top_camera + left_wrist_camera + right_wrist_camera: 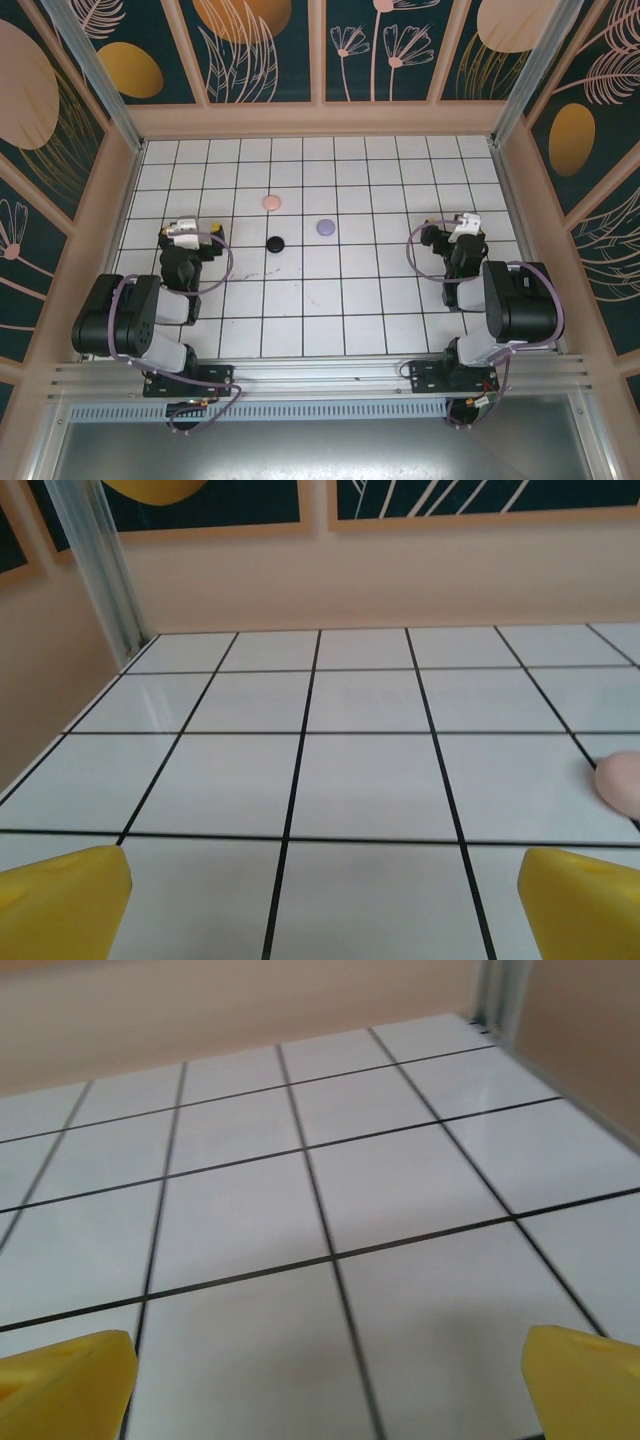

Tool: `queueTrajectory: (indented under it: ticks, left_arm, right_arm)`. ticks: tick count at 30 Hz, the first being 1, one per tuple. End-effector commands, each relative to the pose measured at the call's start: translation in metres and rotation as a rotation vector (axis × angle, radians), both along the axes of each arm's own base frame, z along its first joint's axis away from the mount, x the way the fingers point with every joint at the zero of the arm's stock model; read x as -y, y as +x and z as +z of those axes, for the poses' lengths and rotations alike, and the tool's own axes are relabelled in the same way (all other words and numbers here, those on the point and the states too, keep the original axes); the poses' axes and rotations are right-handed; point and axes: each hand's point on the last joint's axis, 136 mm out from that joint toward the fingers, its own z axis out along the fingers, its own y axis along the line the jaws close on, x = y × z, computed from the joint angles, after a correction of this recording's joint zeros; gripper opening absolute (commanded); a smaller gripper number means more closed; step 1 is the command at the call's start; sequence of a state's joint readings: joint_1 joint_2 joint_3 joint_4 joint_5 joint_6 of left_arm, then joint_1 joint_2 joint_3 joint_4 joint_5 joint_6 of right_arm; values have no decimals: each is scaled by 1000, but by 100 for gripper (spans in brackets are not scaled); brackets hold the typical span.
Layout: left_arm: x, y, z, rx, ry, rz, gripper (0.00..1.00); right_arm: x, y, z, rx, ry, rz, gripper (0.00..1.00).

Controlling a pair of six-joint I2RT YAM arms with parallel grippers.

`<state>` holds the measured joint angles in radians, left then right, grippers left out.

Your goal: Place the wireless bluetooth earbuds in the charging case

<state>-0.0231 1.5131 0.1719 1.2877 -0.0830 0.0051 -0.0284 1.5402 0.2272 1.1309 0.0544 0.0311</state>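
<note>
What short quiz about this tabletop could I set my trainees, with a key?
1. Fill in: seen from above, the black disc lies to the ___ of the lilac disc.
2. Which lies farthest from the arm bases? A the black disc, B the lilac disc, C the pink disc.
3. True or false: the left gripper and the right gripper both stand open, holding nothing.
Key: 1 left; 2 C; 3 true.
</note>
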Motion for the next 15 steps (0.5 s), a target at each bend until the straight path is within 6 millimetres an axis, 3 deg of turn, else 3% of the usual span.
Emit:
queueTrajectory:
  ticks: [1,4,15]
  left_arm:
    - [5,14,18,52,-71,-69,99]
    - [-5,18,16,40,-85,-12,99]
    - [-5,18,16,43,-85,-11,99]
  right_arm:
    - [-10,9,30,118,4,83,99]
    - [-10,9,30,117,-3,74,99]
    - [-11,11,29,110,2,82,99]
